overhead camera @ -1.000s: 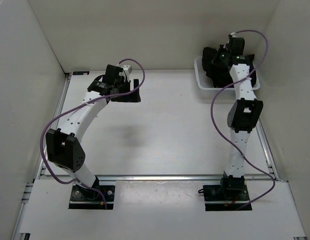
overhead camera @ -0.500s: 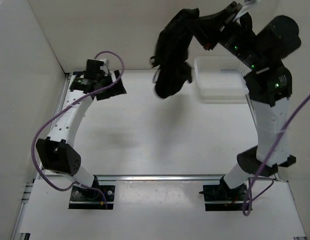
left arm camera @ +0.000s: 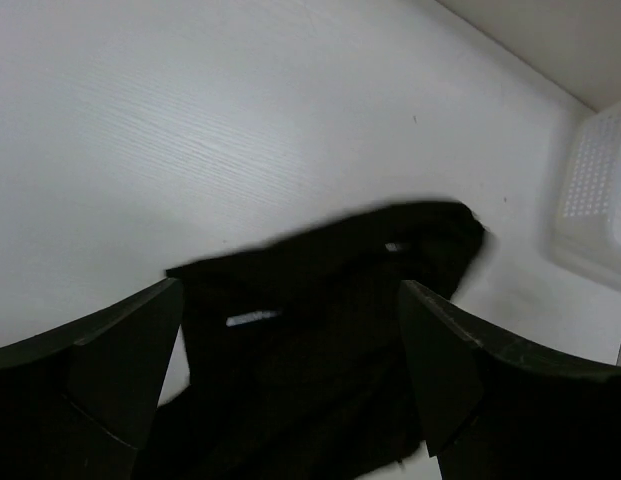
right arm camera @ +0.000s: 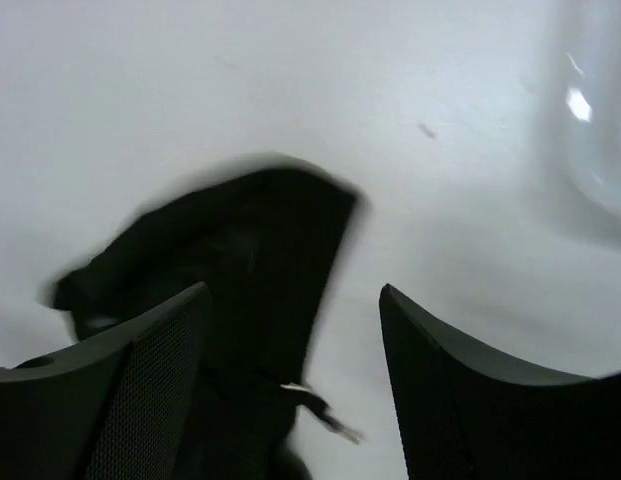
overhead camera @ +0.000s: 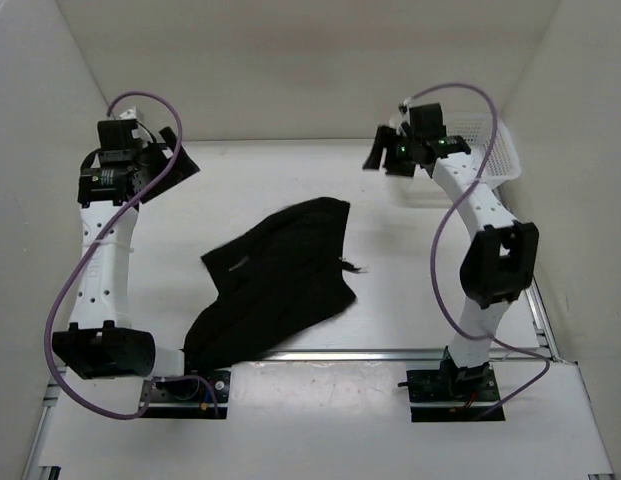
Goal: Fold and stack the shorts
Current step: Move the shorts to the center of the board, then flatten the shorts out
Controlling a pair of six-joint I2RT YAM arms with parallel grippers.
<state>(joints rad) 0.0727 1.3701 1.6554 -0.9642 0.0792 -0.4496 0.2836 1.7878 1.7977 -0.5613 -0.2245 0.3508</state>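
Overhead, the left arm point(overhead camera: 95, 260) rises along the table's left edge, its left fingers point(overhead camera: 178, 160) aimed inward at the far-left corner. The right arm point(overhead camera: 480, 215) bends toward the back, its right fingers point(overhead camera: 376, 156) just left of the white basket point(overhead camera: 500, 165). The shorts point(overhead camera: 280, 280) lie loose on the table point(overhead camera: 410, 290), from its middle down to the left arm's base. Half a second earlier they hung high from the right fingers, and the left arm reached further inward. White walls enclose the table on three sides.

Left wrist view: the left fingers point(left arm camera: 110, 370) are spread and empty above the shorts point(left arm camera: 330, 340). The basket point(left arm camera: 595, 200) sits at right.

Right wrist view: the right fingers point(right arm camera: 450, 400) are spread and empty, with the shorts point(right arm camera: 230, 240) below, blurred.
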